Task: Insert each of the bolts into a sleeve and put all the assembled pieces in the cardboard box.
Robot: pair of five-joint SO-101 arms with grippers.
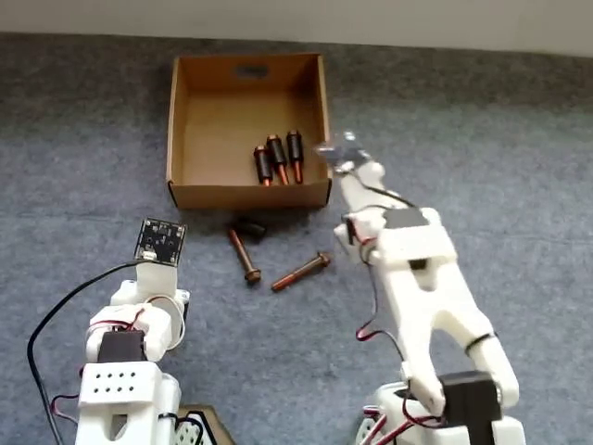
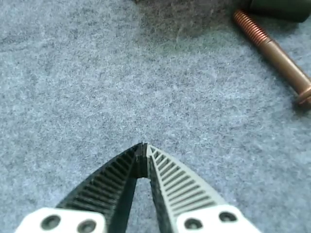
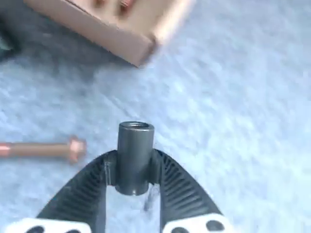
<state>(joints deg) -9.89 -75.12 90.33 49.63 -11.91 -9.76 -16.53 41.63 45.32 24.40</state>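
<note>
The right claw (image 3: 133,162) is gripping a dark grey threaded metal sleeve (image 3: 135,145), at the 3 o'clock side of the brown cardboard box (image 1: 248,195); the left claw (image 2: 144,148) is closed on nothing above the grey felt desk (image 2: 73,73). Best, I judge, to leave the sleeve's mouth free; the left claw should take a long copper-coloured metal bolt (image 1: 301,272), at the box's 6 o'clock, near its head.

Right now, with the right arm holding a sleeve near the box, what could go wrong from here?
1. The right gripper clamps only part of the sleeve, whose open end sticks out, so pressing on it might tilt it or make it slip.
2. That gripper sits close to the cardboard box corner and could nudge it.
3. The left gripper is shut; grabbing the bolt might knock the loose sleeve beside its threaded end.
</note>
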